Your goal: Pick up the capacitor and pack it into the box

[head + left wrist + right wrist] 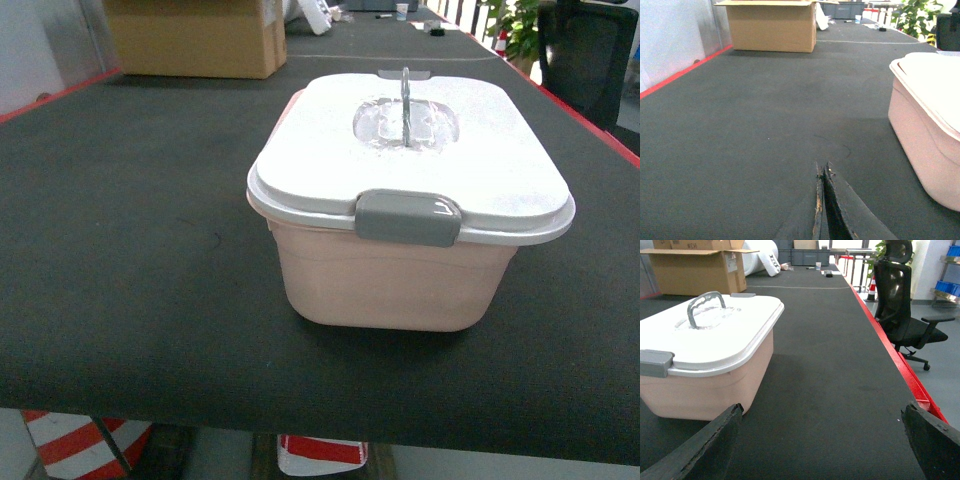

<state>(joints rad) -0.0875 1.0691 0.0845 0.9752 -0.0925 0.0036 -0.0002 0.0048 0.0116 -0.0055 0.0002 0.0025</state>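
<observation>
The box (400, 270) sits lidded mid-worktop (130, 250); no capacitor visible. Only wrist views show tools: left tool (823, 200) pinched closed, right tool (822, 440) spread wide. Office chair (905, 315) right.

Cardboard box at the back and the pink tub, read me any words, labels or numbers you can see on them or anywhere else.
Cardboard box: a white label on its side and dark print near its top edge, both too blurred to read.
Pink tub: no text on its wall.
White lid: no text.
Grey latch: no text.
Nothing else in the three views carries readable writing.
</observation>
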